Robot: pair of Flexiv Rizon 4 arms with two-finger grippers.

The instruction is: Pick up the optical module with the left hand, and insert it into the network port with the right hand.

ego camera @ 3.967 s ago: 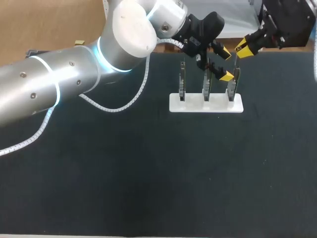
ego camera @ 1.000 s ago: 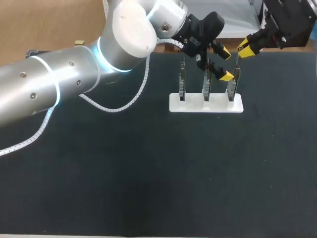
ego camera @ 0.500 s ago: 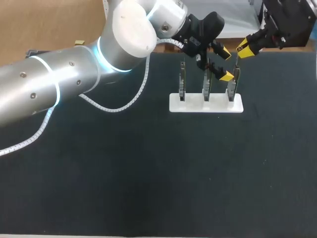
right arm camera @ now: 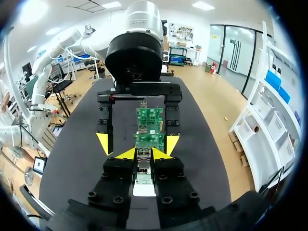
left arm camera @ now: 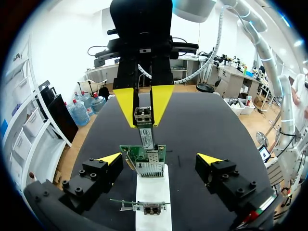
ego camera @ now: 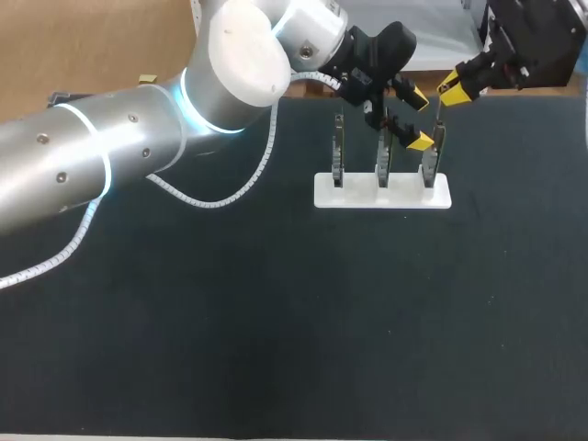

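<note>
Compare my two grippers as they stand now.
The left gripper is open, its fingers wide apart on either side of the card. The right gripper is shut on the module. The left gripper holds nothing, while the right gripper holds the module over the card. Both have yellow-tipped fingers and both are at the white stand.
</note>
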